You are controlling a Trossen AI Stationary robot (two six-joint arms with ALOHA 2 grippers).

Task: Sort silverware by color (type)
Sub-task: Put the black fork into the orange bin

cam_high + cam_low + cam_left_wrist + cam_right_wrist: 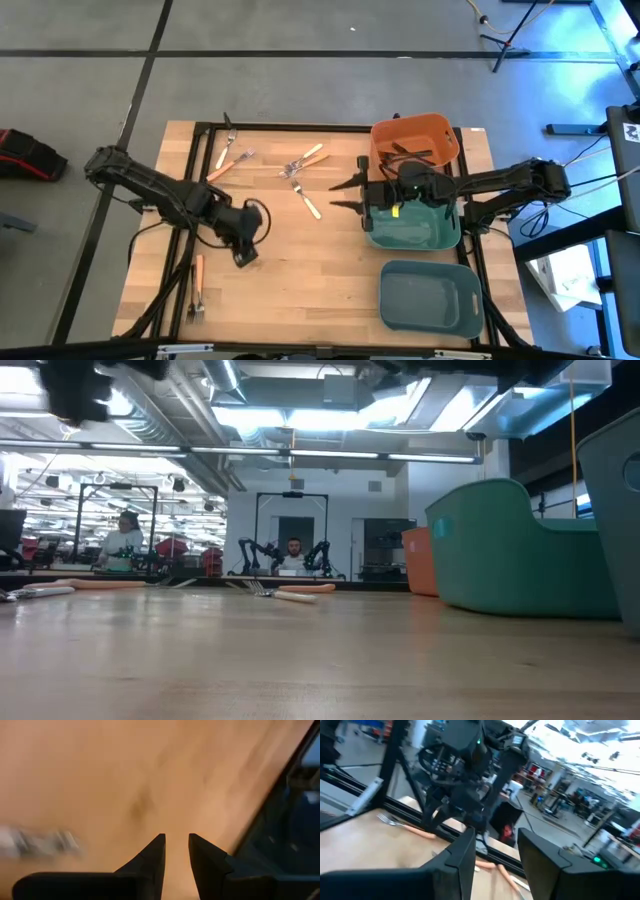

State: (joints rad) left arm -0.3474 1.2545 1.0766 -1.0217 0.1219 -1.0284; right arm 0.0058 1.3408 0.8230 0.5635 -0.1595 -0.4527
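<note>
High view, lower edge first: a slate-blue rectangular bin (430,297) with rounded corners sits at the lower right of the wooden table (300,270). At the lower left an orange-handled fork (198,287) lies beside a dark utensil, its long axis running up and down the frame, tines toward the lower edge.

Just above it the left arm reaches in from the left edge, bent at the elbow, and its left gripper (244,255) points down toward the bare boards left of centre. In the left wrist view its two dark wedge-shaped fingers (150,862) stand a little apart with smooth blond wood showing in the gap and nothing between them.

At mid-right the right arm stretches level from the right edge across a teal bin (415,232). The right gripper (345,195) points left over the table, its fingers clearly apart and empty.

Left of that gripper, near centre, a tan-handled fork (305,199) lies on a diagonal, handle toward the lower right. Above it more forks (303,160) lie crossed in a loose cluster, handles toward the upper right. Farther left, a fork pair (230,158) lies slanted near the table's upper-left edge.

At the upper right an orange bin (380,135) holds dark pieces (412,152); what kind they are I cannot tell.
</note>
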